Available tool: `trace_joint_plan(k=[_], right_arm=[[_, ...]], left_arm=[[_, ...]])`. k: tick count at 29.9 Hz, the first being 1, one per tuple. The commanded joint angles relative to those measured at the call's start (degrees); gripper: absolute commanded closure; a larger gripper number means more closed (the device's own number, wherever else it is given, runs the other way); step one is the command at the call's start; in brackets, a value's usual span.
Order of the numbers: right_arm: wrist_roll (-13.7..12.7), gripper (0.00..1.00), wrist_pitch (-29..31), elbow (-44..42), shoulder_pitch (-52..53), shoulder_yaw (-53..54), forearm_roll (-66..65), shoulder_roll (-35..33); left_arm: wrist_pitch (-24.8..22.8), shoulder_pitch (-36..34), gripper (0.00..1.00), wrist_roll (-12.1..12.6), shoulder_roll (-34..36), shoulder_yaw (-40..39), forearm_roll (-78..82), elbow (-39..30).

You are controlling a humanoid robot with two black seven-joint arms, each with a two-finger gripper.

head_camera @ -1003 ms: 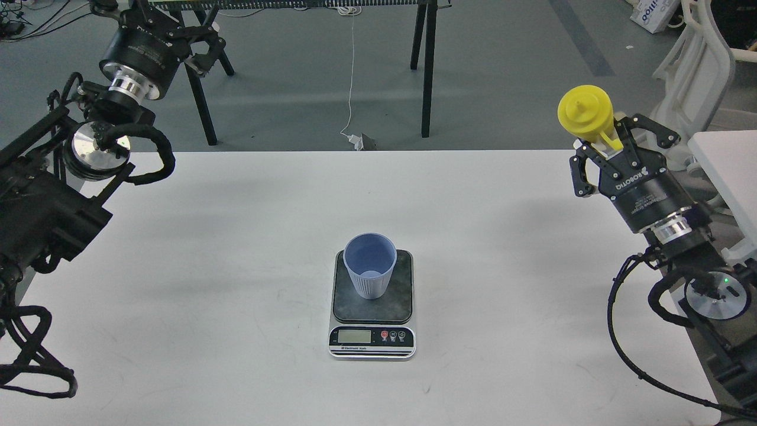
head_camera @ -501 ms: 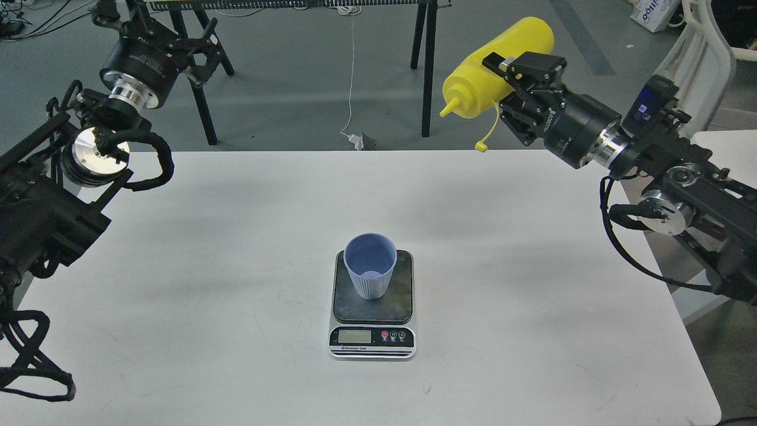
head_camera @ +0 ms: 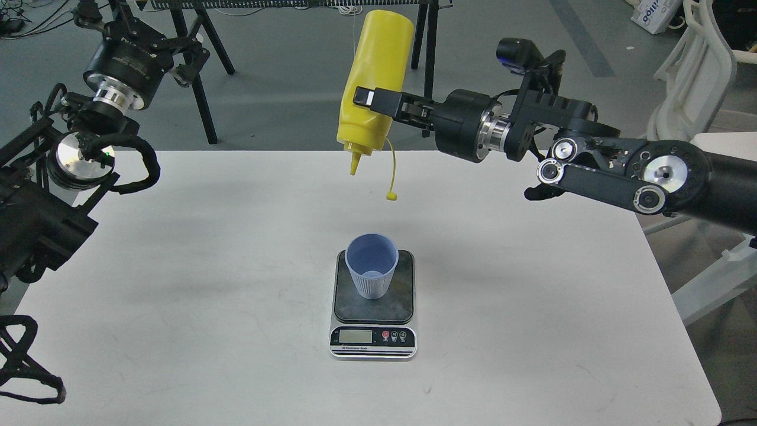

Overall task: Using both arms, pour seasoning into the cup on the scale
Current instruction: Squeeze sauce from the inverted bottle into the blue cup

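Observation:
The light blue cup (head_camera: 371,264) stands upright on the dark platform of the scale (head_camera: 372,307) at the table's middle. My right gripper (head_camera: 378,103) is shut on the yellow seasoning bottle (head_camera: 374,83) and holds it upside down, nozzle pointing down, above and behind the cup. The bottle's small tethered cap (head_camera: 390,195) dangles below it. My left gripper (head_camera: 127,26) is at the far upper left, well away from the cup, holding nothing that I can see; its fingers are too dark to tell apart.
The white table (head_camera: 207,266) spans the view. Black trestle legs (head_camera: 427,71) and a white cable (head_camera: 352,77) stand behind it on the grey floor. A white chair (head_camera: 698,65) is at the far right.
My right arm swung left across the table with the bottle and turned it from nozzle-left to nozzle-down, above and behind the cup. The left arm shifted slightly left.

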Motion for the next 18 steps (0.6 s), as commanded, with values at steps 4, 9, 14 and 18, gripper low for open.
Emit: trace_joint_plan(k=[4, 9, 14, 18], right_arm=[[1.1, 0.72, -2.7, -1.1, -0.1, -5.6, -10.7, 2.8], [2.2, 0.72, -4.7, -3.0, -2.6, -9.1, -14.4, 3.7], [3.4, 0.72, -6.5, -4.7, -5.7, -9.3, -18.3, 4.2], [3.7, 0.72, -6.6, -4.7, -6.1, -9.1, -18.2, 4.1]], left_arm=[[-0.3, 0.1, 0.00, 0.1, 0.5, 0.0, 0.0, -0.1], [-0.1, 0.1, 0.00, 0.1, 0.5, 0.0, 0.0, -0.4], [-0.1, 0.1, 0.00, 0.0, 0.5, 0.0, 0.0, -0.5], [-0.1, 0.1, 0.00, -0.1, 0.6, -0.1, -0.1, -0.8]])
